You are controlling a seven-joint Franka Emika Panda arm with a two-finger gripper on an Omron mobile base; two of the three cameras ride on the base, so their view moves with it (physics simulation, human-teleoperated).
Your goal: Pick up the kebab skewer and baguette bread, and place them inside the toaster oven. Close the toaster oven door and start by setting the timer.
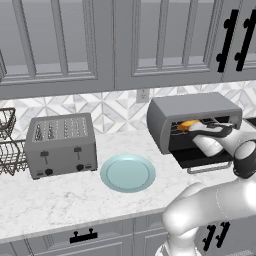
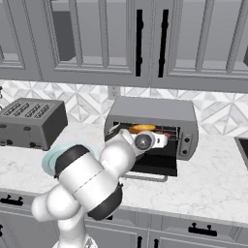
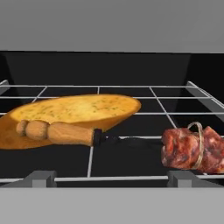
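Note:
The toaster oven point(image 1: 192, 107) point(image 2: 150, 111) stands on the counter with its door point(image 1: 205, 159) point(image 2: 152, 167) folded down flat. On its wire rack lies the golden baguette bread point(image 3: 74, 109) point(image 1: 188, 124) point(image 2: 141, 128). The kebab skewer point(image 3: 183, 148) lies in front of it. The skewer's wooden handle rests against the loaf's near edge, and its red-brown chunks are to the right. My gripper point(image 3: 113, 178) point(image 1: 197, 129) hovers at the oven mouth, over the open door. It is open, and its fingertips point(image 3: 41, 177) stand wide apart with nothing between them.
A pale blue plate point(image 1: 127, 172) point(image 2: 48, 162) sits on the marble counter left of the oven. Further left is a grey four-slot toaster point(image 1: 60, 145) point(image 2: 31, 123), and a wire basket point(image 1: 7, 145) stands at the far left. Wall cabinets hang above.

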